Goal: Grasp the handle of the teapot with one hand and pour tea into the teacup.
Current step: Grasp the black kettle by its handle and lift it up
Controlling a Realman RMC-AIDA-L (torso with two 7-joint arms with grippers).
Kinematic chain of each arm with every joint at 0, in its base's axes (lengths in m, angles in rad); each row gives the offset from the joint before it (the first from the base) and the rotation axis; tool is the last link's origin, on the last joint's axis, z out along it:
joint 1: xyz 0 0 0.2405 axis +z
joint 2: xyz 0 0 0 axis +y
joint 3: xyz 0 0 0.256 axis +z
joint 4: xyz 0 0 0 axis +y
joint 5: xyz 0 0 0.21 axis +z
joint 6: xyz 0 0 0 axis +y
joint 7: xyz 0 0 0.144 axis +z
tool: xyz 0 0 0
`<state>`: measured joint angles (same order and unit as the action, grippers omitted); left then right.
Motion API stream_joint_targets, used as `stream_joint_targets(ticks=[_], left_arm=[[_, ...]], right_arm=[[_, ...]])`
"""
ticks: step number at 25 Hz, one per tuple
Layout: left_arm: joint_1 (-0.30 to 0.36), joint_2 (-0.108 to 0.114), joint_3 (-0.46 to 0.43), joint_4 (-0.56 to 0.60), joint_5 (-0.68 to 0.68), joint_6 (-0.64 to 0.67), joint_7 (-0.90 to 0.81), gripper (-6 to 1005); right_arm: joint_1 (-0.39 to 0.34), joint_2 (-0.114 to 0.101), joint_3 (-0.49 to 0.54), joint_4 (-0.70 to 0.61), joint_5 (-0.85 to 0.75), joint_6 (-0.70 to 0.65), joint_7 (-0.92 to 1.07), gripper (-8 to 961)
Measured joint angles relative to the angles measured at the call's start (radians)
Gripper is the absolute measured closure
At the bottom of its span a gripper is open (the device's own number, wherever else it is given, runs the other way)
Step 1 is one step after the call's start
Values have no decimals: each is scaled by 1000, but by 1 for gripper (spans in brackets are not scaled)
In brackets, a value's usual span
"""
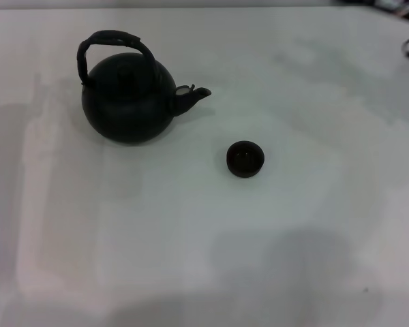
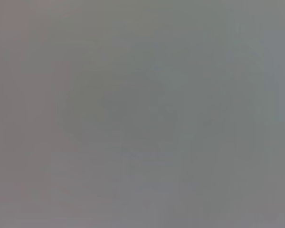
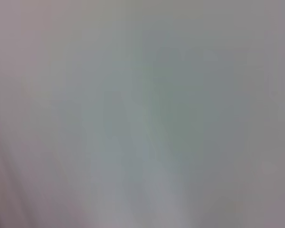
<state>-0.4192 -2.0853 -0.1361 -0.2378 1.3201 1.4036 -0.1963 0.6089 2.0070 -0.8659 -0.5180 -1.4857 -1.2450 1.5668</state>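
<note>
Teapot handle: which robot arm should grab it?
Probably the left. The teapot and its handle stand on the robot's left, spout toward the teacup. Part of the right end effector is in view.

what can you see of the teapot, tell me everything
The teapot is a large, round-bellied pot in matte black, standing upright on the white table toward the robot's left. A dark, rough-looking arched handle rises over its top, fixed at both sides. Its short pointed spout aims to the robot's right, above and short of the small dark teacup, which sits apart from it. Nothing touches the pot but the table; part of the right gripper is in view.
</note>
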Motion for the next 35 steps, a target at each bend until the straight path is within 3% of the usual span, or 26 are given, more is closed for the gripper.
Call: stream_joint_targets(ticks=[5,7,9,10,14,24,30,35], left_arm=[[0,1,-1,0,-1,0,0,111],[1,1,1,0,-1,0,0,111],[2,1,1,0,-2,-2,0,112],[10,1,2,1,1,-6,0,112],[41,1,18,0,8,-7,-11,112],[140,5,260,46,9,58,-123,111],[101,8,412,67,9,67,-119,112],[55,8,453,83,14,38,-118,113]], right_arm=[[-51,9,166,182,263,45,-260,112],[-59,14,183,244,371,55,-445,112],[-49,19,187,358,579,79,-875,112],[-49,19,187,358,579,79,-875,112],[-33,20,190,430,814,132,-1248,112],[-13,11,191,409,888,237,-1239,112],[9,11,186,411,890,261,-1227,112],[10,11,190,412,892,264,-1220,112]])
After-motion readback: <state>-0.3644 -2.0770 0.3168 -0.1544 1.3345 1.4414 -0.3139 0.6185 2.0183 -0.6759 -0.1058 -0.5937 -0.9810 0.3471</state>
